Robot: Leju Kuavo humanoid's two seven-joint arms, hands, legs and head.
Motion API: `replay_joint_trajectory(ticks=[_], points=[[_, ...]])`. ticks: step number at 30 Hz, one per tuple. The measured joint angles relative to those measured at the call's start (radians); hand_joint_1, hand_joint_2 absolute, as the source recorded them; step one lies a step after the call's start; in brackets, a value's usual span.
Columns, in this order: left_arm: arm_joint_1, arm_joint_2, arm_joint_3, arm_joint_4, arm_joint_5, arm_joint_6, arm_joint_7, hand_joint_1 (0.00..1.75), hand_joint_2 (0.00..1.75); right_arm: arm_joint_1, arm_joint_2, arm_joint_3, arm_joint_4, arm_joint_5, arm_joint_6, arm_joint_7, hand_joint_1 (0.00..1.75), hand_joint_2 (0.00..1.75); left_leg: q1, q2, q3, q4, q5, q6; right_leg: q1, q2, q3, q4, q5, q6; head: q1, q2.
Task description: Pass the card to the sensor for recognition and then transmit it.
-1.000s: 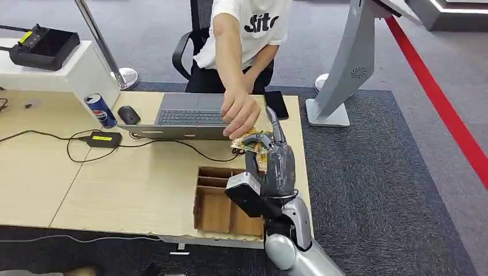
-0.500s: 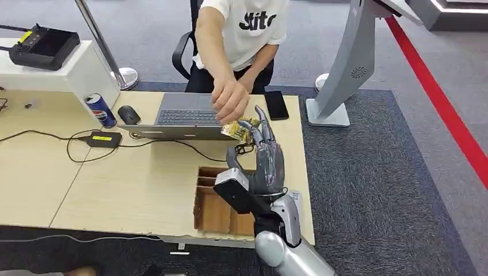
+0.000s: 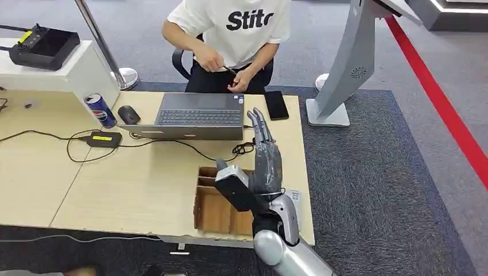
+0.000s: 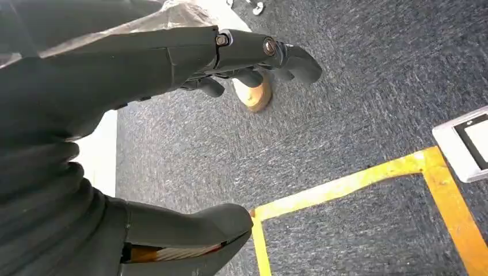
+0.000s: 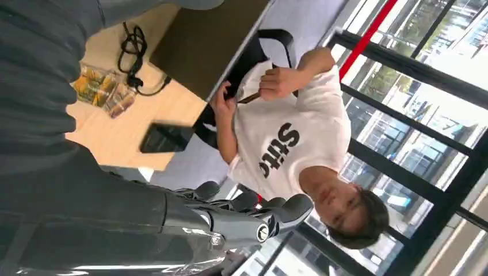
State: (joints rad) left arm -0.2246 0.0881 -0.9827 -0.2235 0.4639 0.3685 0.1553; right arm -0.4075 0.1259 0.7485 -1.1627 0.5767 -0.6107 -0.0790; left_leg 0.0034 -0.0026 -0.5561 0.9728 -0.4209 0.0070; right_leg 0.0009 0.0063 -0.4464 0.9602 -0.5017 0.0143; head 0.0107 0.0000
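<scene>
My right hand (image 3: 267, 164) is raised over the right end of the table (image 3: 144, 178), just past a cardboard box. Its fingers (image 5: 253, 215) are stretched out and apart, and they hold nothing. A person in a white T-shirt (image 3: 247, 29) sits behind the laptop and holds a thin card (image 3: 228, 69) between both hands at chest height. The same card (image 5: 247, 98) appears in the right wrist view. My left hand (image 4: 144, 69) hangs over dark carpet, thumb and fingers apart, with nothing in it.
A laptop (image 3: 198, 117), a black phone (image 3: 276, 105), a blue can (image 3: 100, 110), a mouse (image 3: 129, 115) and a cabled power brick (image 3: 103, 138) lie on the table. A compartmented cardboard box (image 3: 218, 207) sits at the near edge. A grey stand (image 3: 345, 63) rises at the right. Yellowish clear packets (image 5: 103, 89) lie by a coiled cable.
The person's hand, which reached to my right hand, has drawn back to the chest with the card. My right hand is now empty and has shifted slightly left.
</scene>
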Motion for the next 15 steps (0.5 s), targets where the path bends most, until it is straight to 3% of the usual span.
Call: replay_joint_trajectory(ticks=[7,15], points=[[0.005,0.000,0.000,0.000,0.000,0.000,-0.007,0.00,1.75,0.007,-0.011,0.000,-0.024,-0.107,0.059,0.015,0.00,1.75,0.000,0.000,0.000,0.000,0.000,0.000,0.000,0.000,0.000,0.000,0.000,0.000,0.000,0.000],[0.011,0.005,0.001,0.000,0.000,0.001,-0.011,0.00,1.75,0.026,-0.063,0.000,-0.105,-0.043,0.124,0.092,0.00,1.75,0.000,0.000,0.000,0.000,0.000,0.000,0.000,0.000,0.000,0.000,0.000,0.000,0.000,0.000]])
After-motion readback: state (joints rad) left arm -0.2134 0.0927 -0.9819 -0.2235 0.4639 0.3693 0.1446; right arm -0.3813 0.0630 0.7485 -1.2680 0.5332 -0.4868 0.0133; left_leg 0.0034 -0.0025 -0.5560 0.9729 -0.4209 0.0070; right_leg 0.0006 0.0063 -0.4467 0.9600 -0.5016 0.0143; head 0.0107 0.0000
